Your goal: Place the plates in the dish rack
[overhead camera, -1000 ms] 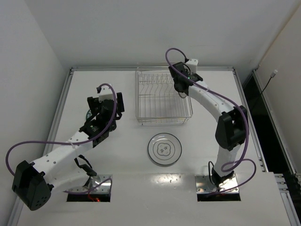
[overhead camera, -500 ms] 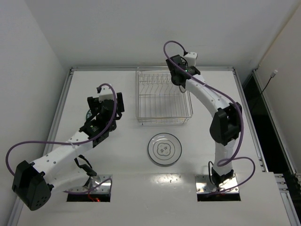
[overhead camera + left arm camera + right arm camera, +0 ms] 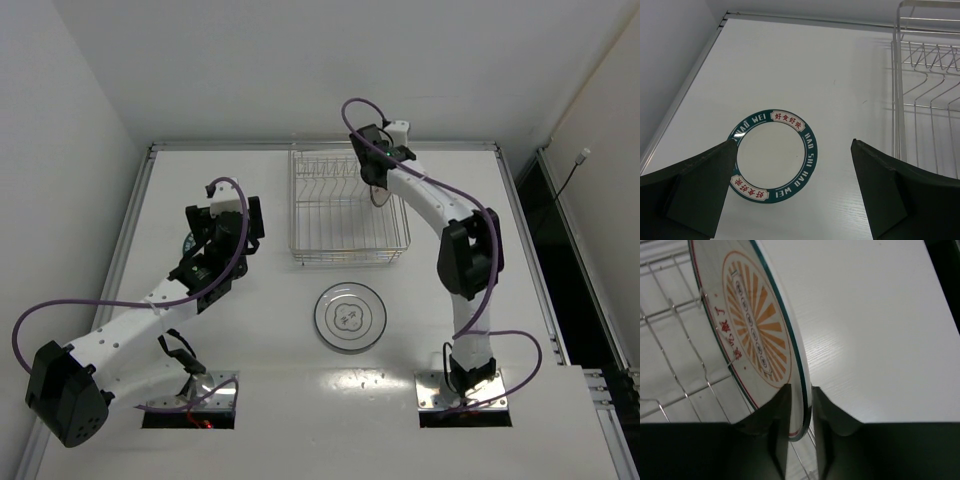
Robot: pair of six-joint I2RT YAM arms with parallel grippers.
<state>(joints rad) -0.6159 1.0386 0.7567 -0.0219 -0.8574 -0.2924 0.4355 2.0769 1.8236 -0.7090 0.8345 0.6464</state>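
My right gripper [image 3: 800, 390] is just opening around the rim of the white plate with the orange sunburst pattern [image 3: 755, 325]. The plate is on edge over the right side of the silver wire dish rack [image 3: 340, 215], among the prongs [image 3: 670, 335]. In the top view the plate [image 3: 380, 196] shows just below the gripper [image 3: 376, 178]. My left gripper [image 3: 792, 142] is open and empty above the green-rimmed plate [image 3: 770, 155], which lies flat at the table's left [image 3: 187, 241]. The pale grey plate [image 3: 350, 317] lies flat in front of the rack.
The rack's left wall and prongs [image 3: 925, 95] stand to the right of my left gripper. A metal rail [image 3: 135, 230] edges the table on the left, and walls close in at the back and sides.
My right gripper has swung left and turned over the rack with the orange plate, whose edge now shows below it. The left arm has not moved.
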